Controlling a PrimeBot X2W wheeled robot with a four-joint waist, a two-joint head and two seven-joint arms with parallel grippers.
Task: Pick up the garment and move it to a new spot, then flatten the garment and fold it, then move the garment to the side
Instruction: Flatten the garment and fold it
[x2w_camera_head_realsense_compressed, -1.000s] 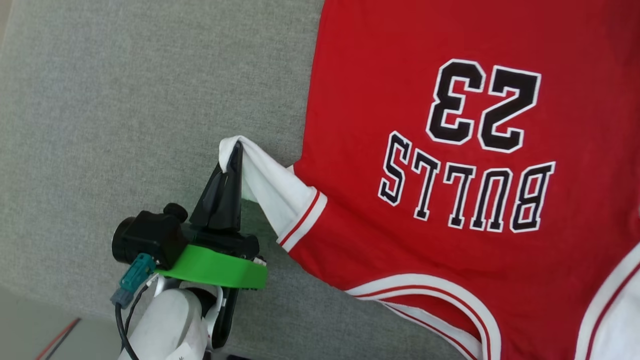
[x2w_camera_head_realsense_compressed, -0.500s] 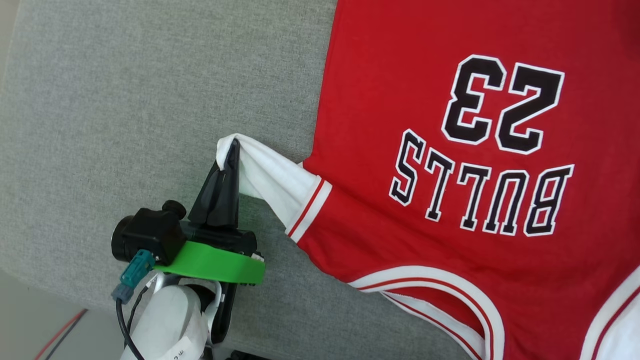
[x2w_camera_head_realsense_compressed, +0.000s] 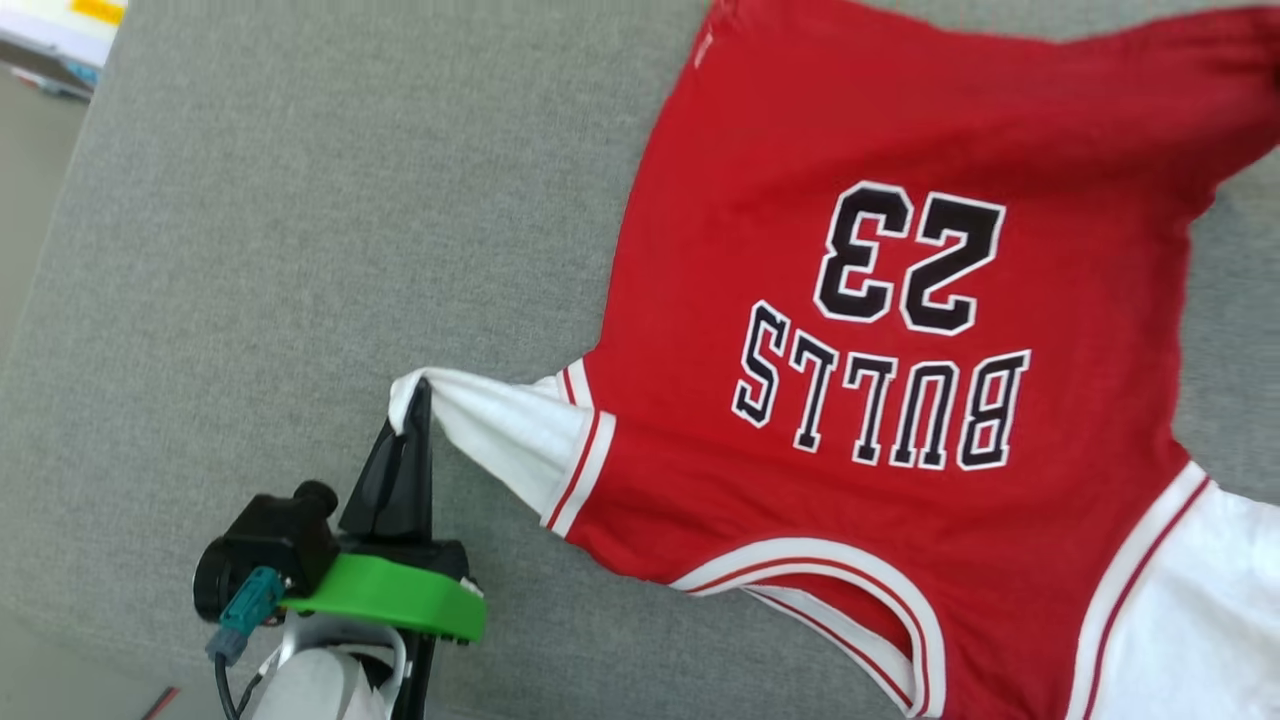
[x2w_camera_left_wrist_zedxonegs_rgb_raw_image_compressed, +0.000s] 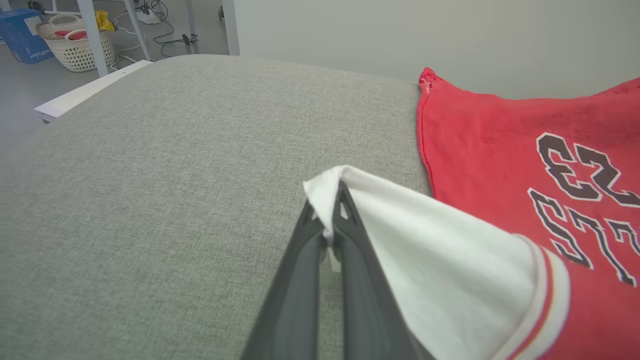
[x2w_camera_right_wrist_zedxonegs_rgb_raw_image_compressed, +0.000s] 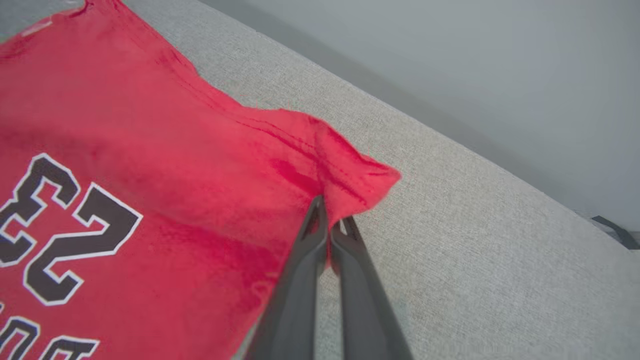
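- The left pincer (x2w_camera_head_realsense_compressed: 418, 400) is clamped on the tip of the white sleeve (x2w_camera_head_realsense_compressed: 500, 435) of the garment (x2w_camera_head_realsense_compressed: 900, 520).
- The right pincer (x2w_camera_right_wrist_zedxonegs_rgb_raw_image_compressed: 330, 222) is pinched shut on a red corner (x2w_camera_right_wrist_zedxonegs_rgb_raw_image_compressed: 360, 180) at the shirt's bottom edge.
- The garment lies spread on the grey cloth surface (x2w_camera_head_realsense_compressed: 250, 250), to the right of the left pincer, with its letters and number facing up.
- Right at the left pincer the sleeve lifts off the surface, and so does the red corner at the right pincer.
- The shirt looks soft, light and floppy, so it will likely sag and bunch between the two holds.
- A tiny pinch could slip off.
- Corners, hems and the thick striped trim look like the best places to grab.
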